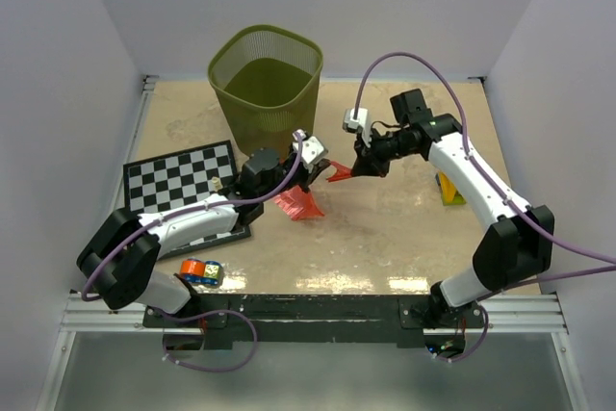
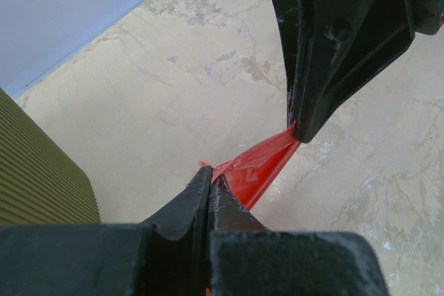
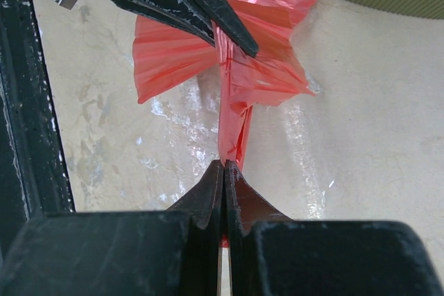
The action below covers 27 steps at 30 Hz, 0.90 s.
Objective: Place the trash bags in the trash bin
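Note:
A red, crinkly trash bag (image 1: 300,204) is stretched between both grippers just in front of the trash bin (image 1: 265,79), an olive-green mesh basket at the back. My left gripper (image 1: 321,172) is shut on one end of the bag. In the left wrist view its fingertips (image 2: 210,179) pinch the red film (image 2: 258,164). My right gripper (image 1: 355,169) is shut on the other end, and the right wrist view shows its tips (image 3: 225,166) clamping a narrow strip of the bag (image 3: 239,88). The rest of the film fans out below the left gripper's fingers (image 3: 201,12).
A checkerboard (image 1: 181,183) lies at the left under the left arm. Small coloured toy blocks (image 1: 200,271) sit near the front left edge, and a yellow and blue block (image 1: 449,190) stands at the right beneath the right arm. White walls enclose the table.

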Each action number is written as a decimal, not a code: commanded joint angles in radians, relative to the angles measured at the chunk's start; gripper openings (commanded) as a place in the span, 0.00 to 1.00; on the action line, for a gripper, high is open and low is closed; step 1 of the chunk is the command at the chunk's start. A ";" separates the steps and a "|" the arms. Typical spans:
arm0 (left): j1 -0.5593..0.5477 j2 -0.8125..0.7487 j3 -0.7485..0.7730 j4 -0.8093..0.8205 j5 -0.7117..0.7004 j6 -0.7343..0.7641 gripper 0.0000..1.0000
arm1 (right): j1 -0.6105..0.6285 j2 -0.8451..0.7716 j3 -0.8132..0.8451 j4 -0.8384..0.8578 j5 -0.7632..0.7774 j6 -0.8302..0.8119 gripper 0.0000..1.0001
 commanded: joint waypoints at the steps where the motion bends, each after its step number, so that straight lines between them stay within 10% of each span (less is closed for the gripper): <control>1: 0.032 -0.019 0.025 0.034 -0.039 0.040 0.00 | 0.025 0.030 0.043 -0.032 0.086 0.015 0.00; 18: -0.040 0.030 0.075 0.028 -0.058 0.127 0.00 | 0.163 0.113 0.153 0.021 0.083 0.147 0.00; 21: -0.045 0.015 0.052 0.111 -0.413 0.131 0.00 | -0.220 0.165 -0.012 0.242 0.008 0.556 0.00; 23: 0.085 0.026 0.116 -0.026 -0.491 -0.029 0.00 | -0.422 0.217 -0.046 0.198 0.070 0.502 0.00; 27: 0.104 -0.023 0.081 -0.033 -0.378 0.032 0.00 | -0.449 0.207 0.006 0.130 0.015 0.429 0.00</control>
